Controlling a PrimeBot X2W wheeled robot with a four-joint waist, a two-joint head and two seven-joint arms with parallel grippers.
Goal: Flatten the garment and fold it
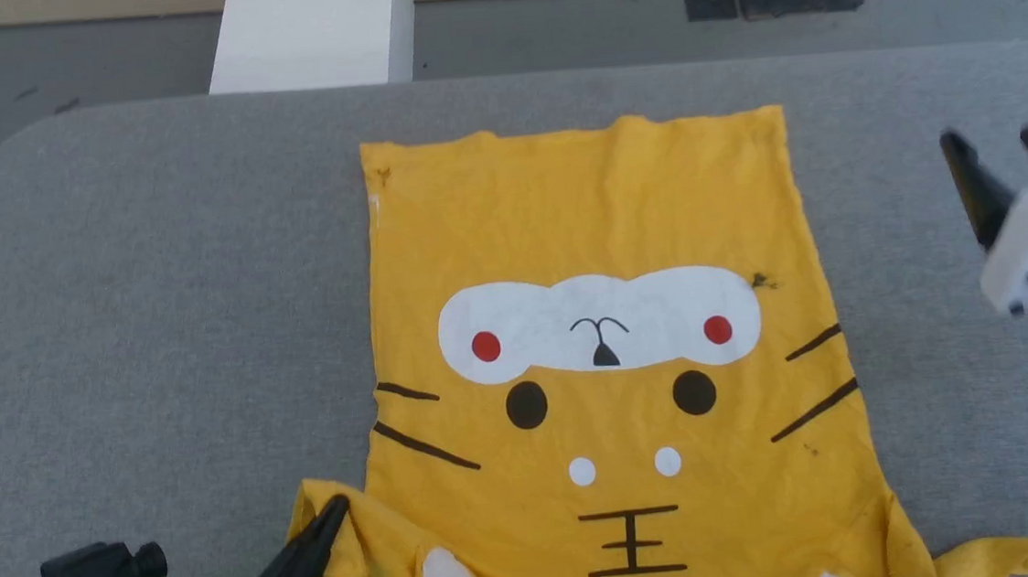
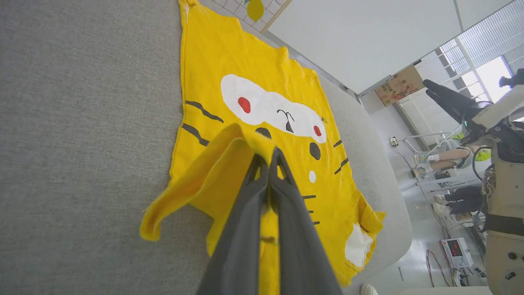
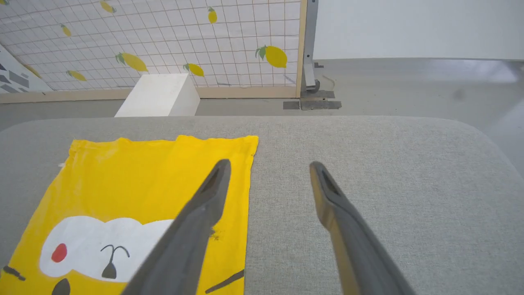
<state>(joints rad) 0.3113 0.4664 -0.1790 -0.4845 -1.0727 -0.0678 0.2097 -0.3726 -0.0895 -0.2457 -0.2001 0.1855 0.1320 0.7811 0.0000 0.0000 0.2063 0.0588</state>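
On grey table [image 1: 158, 307]: garment [image 1: 591, 218] lengthwise away from robot, straight edge far | left hand [image 1: 337, 506] pinching its near corner | right hand [image 1: 990, 141] spread

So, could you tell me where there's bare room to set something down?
Bare: grey surface left of the garment, a strip beyond its far hem, and right of it by the open right gripper. Crowded: near-left, where the left gripper pinches fabric.

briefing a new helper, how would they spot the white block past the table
Find the grey table with the yellow garment on it. On the floor just beyond its far edge stands the white block. Unlike the flat dark mats nearby, it is tall and plain white.
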